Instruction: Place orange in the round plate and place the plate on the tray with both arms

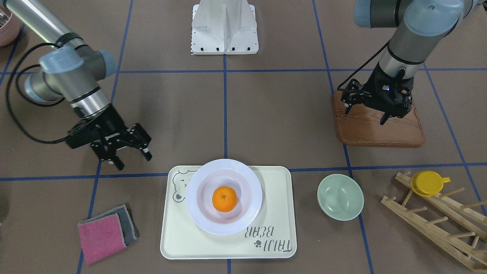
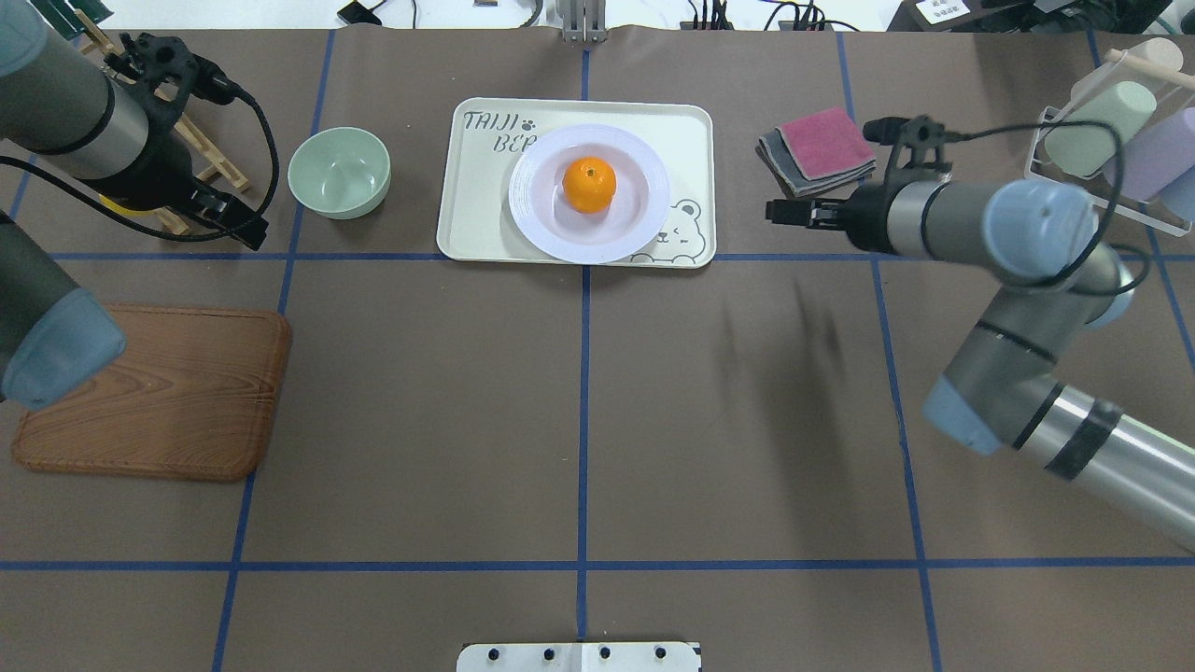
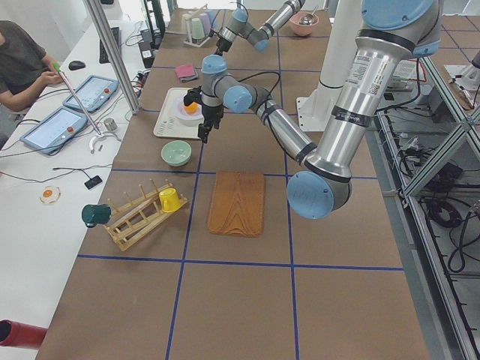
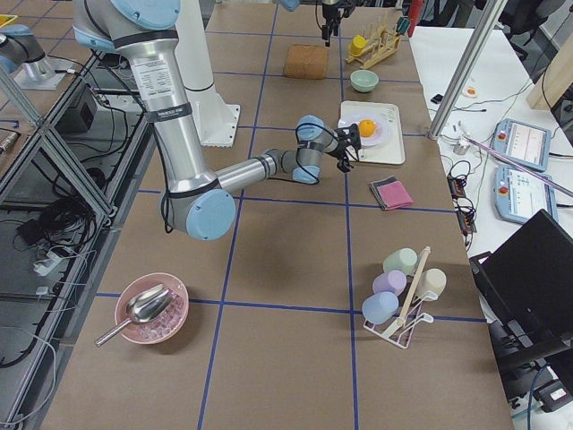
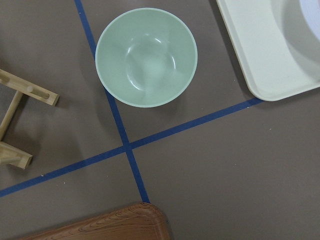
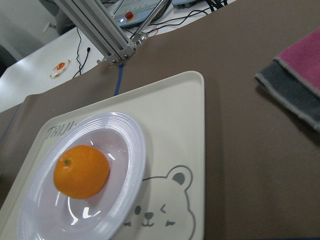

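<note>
Small round bright-orange fruit (image 1: 224, 198) in the shiny white round plate (image 1: 201, 219), on the big cream bear tray (image 1: 276, 213). Right black pincer (image 1: 134, 160) near the tray's bear end, fingers wide apart, holding nothing. Left black pincer (image 1: 365, 117) well away from the tray, over a brown wooden board (image 1: 380, 133), also spread, empty.

Overhead and front-facing cameras look steeply down from opposite sides, sharing the tray (image 2: 476, 205). Side cameras view along the counter (image 3: 247, 300). Wrist cameras sit close above it.
</note>
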Robot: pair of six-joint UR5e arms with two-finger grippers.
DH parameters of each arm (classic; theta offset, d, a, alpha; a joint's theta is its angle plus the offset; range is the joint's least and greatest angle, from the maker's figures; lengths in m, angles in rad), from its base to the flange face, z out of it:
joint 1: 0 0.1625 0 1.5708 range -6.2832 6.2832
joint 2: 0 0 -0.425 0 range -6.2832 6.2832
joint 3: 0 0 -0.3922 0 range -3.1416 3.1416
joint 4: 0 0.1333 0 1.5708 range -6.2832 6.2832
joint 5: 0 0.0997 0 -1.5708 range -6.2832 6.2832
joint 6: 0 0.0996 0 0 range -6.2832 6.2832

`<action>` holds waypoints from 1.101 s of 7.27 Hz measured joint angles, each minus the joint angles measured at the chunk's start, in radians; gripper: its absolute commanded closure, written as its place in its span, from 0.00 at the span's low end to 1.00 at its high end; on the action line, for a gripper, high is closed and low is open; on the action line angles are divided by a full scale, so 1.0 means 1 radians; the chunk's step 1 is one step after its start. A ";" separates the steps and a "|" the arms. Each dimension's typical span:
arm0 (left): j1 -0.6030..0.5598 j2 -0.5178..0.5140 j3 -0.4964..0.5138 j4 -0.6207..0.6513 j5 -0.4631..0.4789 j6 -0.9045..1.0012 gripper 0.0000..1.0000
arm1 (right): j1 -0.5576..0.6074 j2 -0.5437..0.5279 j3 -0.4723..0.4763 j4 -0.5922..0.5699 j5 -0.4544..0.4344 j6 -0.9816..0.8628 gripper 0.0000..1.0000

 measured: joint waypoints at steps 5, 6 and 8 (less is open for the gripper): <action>-0.123 0.163 0.001 -0.093 -0.020 0.261 0.01 | 0.416 -0.221 0.031 -0.275 0.475 -0.731 0.00; -0.164 0.222 0.007 -0.155 -0.057 0.298 0.01 | 0.443 -0.276 0.034 -0.281 0.493 -0.815 0.00; -0.266 0.290 0.043 -0.214 -0.170 0.417 0.01 | 0.461 -0.334 0.034 -0.307 0.501 -0.888 0.00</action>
